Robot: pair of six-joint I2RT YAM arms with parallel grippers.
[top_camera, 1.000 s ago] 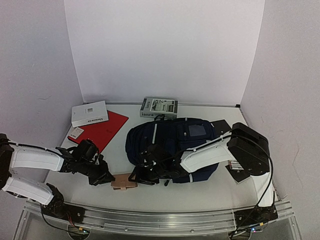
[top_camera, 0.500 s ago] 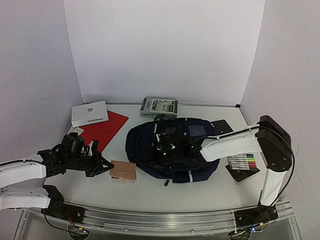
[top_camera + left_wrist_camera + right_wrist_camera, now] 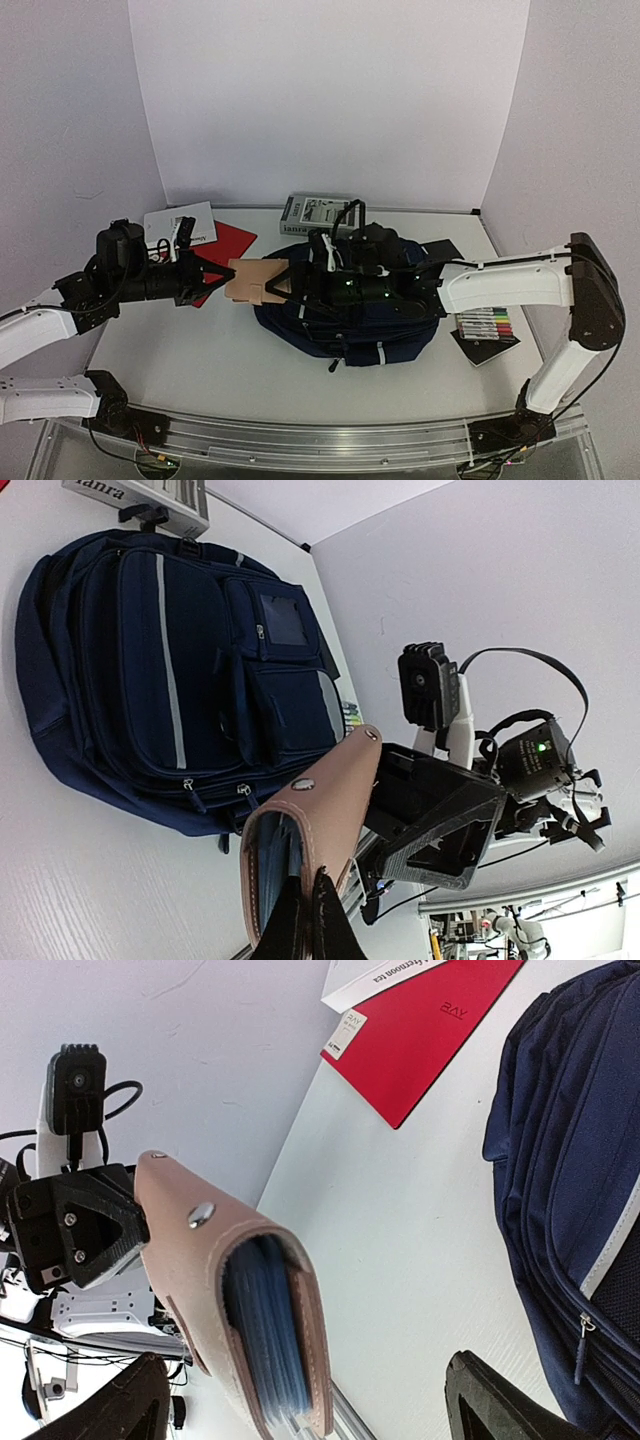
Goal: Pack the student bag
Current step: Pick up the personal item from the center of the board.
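The student bag [image 3: 370, 300] lies flat on the table, a navy backpack with a white stripe, also visible in the left wrist view [image 3: 150, 660] and at the right edge of the right wrist view [image 3: 580, 1150]. My left gripper [image 3: 222, 278] is shut on one end of a tan wallet [image 3: 252, 280], holding it in the air beside the bag's left edge. In the left wrist view the left gripper [image 3: 305, 875] pinches the wallet [image 3: 320, 810]. My right gripper [image 3: 288, 285] is open at the wallet's other end, its fingers on either side of the wallet [image 3: 230, 1300].
A red folder [image 3: 225, 250] and a white box [image 3: 180, 228] lie at the back left. A grey box [image 3: 318, 213] stands behind the bag. A marker set [image 3: 487, 325] and a black notebook [image 3: 442, 250] lie to the right of the bag.
My left arm lifted the wallet off the table and carried it up and right. My right gripper left the bag, rose to the wallet and opened wide.
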